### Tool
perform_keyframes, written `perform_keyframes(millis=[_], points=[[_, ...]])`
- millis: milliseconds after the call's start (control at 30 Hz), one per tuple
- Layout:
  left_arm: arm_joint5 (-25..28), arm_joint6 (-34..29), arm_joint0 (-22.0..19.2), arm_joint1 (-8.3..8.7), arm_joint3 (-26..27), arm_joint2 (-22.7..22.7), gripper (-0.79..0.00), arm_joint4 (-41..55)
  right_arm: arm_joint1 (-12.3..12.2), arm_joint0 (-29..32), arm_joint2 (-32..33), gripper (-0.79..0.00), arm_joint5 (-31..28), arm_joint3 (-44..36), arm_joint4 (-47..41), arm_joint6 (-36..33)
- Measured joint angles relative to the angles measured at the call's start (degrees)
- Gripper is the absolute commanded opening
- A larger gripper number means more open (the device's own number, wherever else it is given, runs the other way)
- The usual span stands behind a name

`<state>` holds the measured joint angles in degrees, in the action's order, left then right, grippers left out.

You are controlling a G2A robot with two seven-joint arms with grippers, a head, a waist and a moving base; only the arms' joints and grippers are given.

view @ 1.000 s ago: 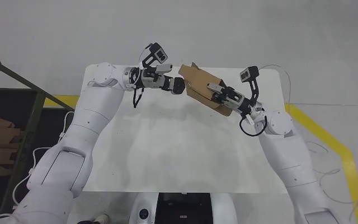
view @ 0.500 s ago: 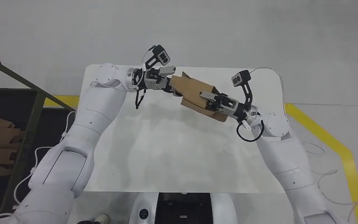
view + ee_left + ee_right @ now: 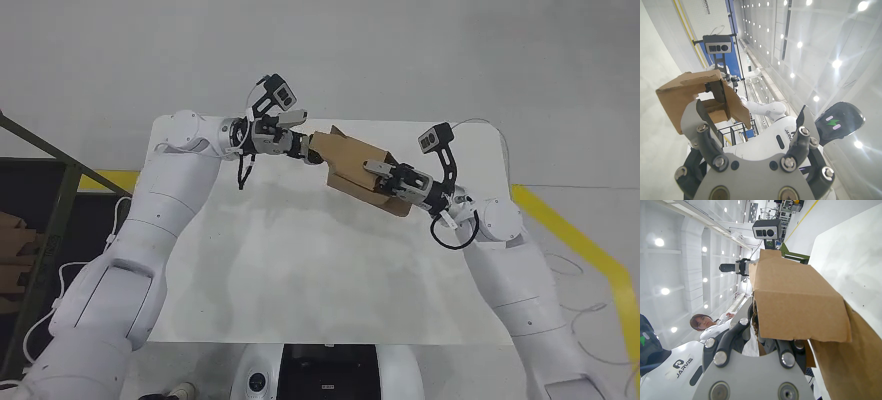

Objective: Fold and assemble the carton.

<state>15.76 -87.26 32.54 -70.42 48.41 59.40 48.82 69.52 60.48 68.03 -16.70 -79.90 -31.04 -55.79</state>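
One carton [image 3: 350,160], one table [image 3: 300,270], two pincers: left pincer [image 3: 317,150], right pincer [image 3: 385,177].

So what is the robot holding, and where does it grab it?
The carton, pinched by the right gripper on a wall at its end; the left gripper is open.

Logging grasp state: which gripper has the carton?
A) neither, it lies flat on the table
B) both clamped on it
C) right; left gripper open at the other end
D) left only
C: the right gripper is closed on a wall of the carton, while the left gripper sits at the carton's opposite end with its fingers spread wide apart.
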Motion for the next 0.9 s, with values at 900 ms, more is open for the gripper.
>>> perform_keyframes(millis=[900], points=[[-2.45, -0.77, -0.88, -0.56, -1.82, 0.13, 0.000, -1.34, 0.13, -2.07, -1.83, -0.785, 1.28, 1.19, -0.55, -2.95]])
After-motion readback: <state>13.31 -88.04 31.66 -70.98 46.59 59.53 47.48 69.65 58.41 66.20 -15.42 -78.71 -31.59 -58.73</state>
